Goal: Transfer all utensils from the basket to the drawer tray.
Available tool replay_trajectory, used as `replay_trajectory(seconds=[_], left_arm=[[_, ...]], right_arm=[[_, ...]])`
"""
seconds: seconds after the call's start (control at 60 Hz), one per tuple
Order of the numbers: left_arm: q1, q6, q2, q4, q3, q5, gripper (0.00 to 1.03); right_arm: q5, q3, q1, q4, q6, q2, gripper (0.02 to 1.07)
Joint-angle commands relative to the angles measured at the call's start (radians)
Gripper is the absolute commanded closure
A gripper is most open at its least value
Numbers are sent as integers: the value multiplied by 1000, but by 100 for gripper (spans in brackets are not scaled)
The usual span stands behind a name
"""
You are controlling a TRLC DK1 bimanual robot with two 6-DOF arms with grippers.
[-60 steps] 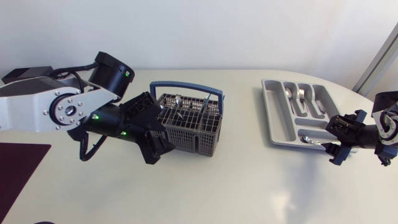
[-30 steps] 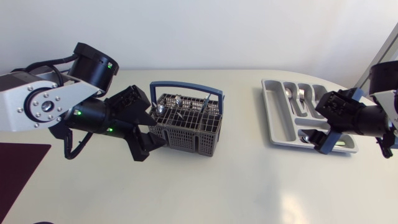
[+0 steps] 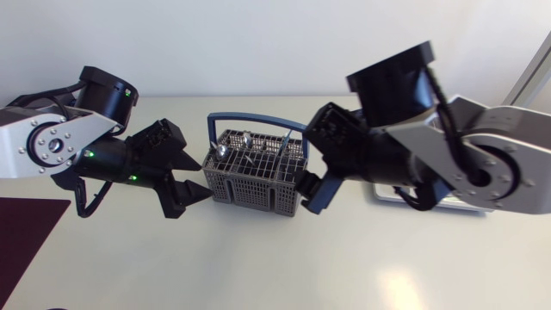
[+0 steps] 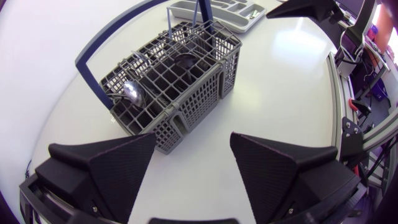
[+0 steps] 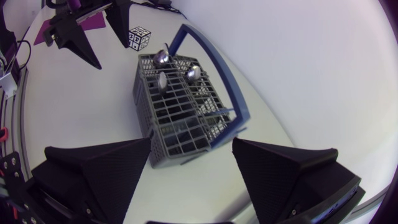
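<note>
The grey wire basket (image 3: 258,172) with a blue handle stands mid-table and holds spoons (image 3: 222,151) and a blue-handled utensil (image 3: 285,146). My left gripper (image 3: 196,181) is open just left of the basket, which lies ahead of its fingers in the left wrist view (image 4: 193,140). My right gripper (image 3: 312,168) is open at the basket's right end. Its wrist view shows the basket (image 5: 180,106) ahead of its fingers (image 5: 192,143), with three spoon bowls (image 5: 163,59) upright at the far end. My right arm covers most of the grey drawer tray (image 4: 230,7) in the head view.
A dark purple mat (image 3: 26,232) lies at the table's front left corner. A black-and-white marker (image 5: 139,36) sits on the table beyond the basket, near my left gripper's fingers (image 5: 81,37).
My right arm has swung from the drawer tray across to the basket's right end, gripper open. My left arm has drawn back a little to the left.
</note>
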Motion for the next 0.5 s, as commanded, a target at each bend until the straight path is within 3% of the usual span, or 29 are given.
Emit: replay_trajectory(seconds=[0.0, 0.05, 0.117, 0.2, 0.3, 0.35, 0.483], left_arm=[[24, 44, 30, 16, -33, 18, 20], [37, 51, 39, 38, -39, 29, 20], [55, 65, 56, 44, -40, 51, 20], [75, 79, 70, 56, -45, 69, 20], [92, 90, 91, 75, -43, 84, 20], [98, 93, 100, 82, -43, 90, 20], [104, 102, 113, 94, -42, 100, 20]], right_arm=[[19, 46, 37, 23, 75, 96, 16], [19, 72, 42, 35, 88, 150, 20], [18, 80, 30, 86, 92, 196, 39], [13, 64, 7, 179, 94, 231, 70], [-1, 80, -35, 233, 89, 297, 93], [-4, 94, -50, 232, 89, 332, 97], [-10, 115, -82, 190, 89, 401, 98]])
